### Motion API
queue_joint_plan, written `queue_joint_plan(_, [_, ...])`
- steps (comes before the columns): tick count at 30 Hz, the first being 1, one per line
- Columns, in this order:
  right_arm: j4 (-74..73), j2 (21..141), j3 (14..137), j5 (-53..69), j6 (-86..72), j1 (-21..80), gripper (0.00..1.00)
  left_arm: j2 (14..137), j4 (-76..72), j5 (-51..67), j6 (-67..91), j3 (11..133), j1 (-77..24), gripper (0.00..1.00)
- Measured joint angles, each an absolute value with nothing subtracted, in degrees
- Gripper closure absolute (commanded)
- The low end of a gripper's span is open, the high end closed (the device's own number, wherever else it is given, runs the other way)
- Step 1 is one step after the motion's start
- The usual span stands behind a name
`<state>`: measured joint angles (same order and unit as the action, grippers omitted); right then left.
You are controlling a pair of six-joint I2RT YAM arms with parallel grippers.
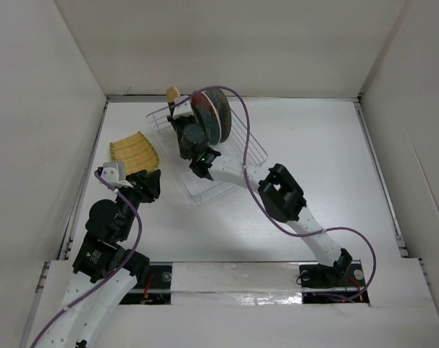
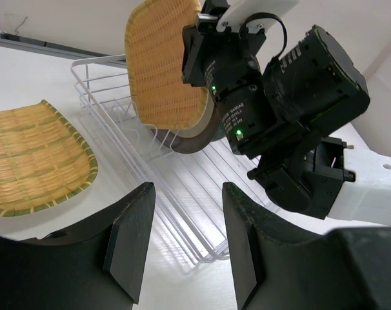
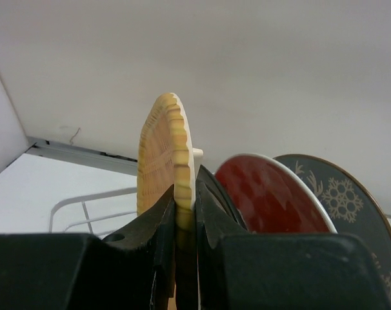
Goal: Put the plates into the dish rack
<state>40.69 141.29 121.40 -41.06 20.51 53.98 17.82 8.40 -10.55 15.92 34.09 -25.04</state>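
From above: shows the dish rack (image 1: 254,145) slantwise at the far middle of the white worktop (image 1: 321,167). Puts the right claw (image 1: 178,107) over the rack's far left corner, clamped on the round yellow plate (image 1: 173,93), upright and edge-on. Finds the red plate (image 1: 203,116) and the dark plate (image 1: 223,116) upright inside the rack, just right of it. Shows the fan-shaped yellow plate (image 1: 135,151) flat on the worktop, just left of the rack and outside it, with the left claw (image 1: 151,180) near its near corner.

Left wrist: looks out between the left claw (image 2: 186,248), fingers wide apart, gripping nothing. Shows the fan-shaped yellow plate (image 2: 34,158) to the left, the dish rack (image 2: 111,123) ahead, the round yellow plate (image 2: 163,61) upright with its lower edge down among the wires. Cannot tell whether seated. Shows the right claw (image 2: 197,48) gripping its right rim.

Right wrist: shows the right claw (image 3: 182,219) pinched shut on the ribbed rim of the round yellow plate (image 3: 166,155). Lines up the red plate (image 3: 273,194) and the dark plate (image 3: 350,200) to its right.
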Motion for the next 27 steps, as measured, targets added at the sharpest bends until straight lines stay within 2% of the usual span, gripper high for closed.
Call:
queue_joint_plan(7, [48.2,137.5,109.8,-41.4,18.5,55.0,1.00,17.9,8.4,-10.4,15.9,34.1,-25.0,0.57])
queue_joint_plan(10, [51.5,136.0,105.4,-41.4,17.7,55.7,0.80,17.9,8.4,-10.4,16.0,34.1,-25.0,0.56])
queue_joint_plan(11, [51.5,135.4,103.7,-41.7,17.2,56.0,0.64,17.9,8.4,-10.4,16.0,34.1,-25.0,0.56])
queue_joint_plan(12, [51.5,135.0,101.6,-42.1,16.6,56.1,0.58,17.9,8.4,-10.4,16.0,34.1,-25.0,0.56])
queue_joint_plan(14, [51.5,134.9,97.8,-42.9,14.7,56.4,0.52,18.0,8.4,-10.4,16.0,34.1,-25.0,0.56])
queue_joint_plan(16, [50.9,134.8,94.5,-43.5,13.3,56.6,0.51,18.5,8.4,-10.4,16.3,34.1,-25.0,0.55])
queue_joint_plan(21, [49.2,131.7,87.5,-43.8,9.5,57.0,0.33,21.8,8.5,-11.2,17.5,34.1,-25.0,0.57])
queue_joint_plan(24, [46.8,125.5,83.7,-43.3,7.4,57.8,0.30,24.9,8.6,-12.9,19.0,34.6,-25.0,0.66])
queue_joint_plan(26, [44.6,119.7,81.8,-42.0,5.5,57.9,0.27,28.1,8.8,-14.6,20.5,35.8,-25.0,0.92])
queue_joint_plan(27, [43.4,116.5,81.2,-41.3,4.3,57.9,0.27,29.9,8.8,-14.9,21.0,36.7,-25.0,0.92])
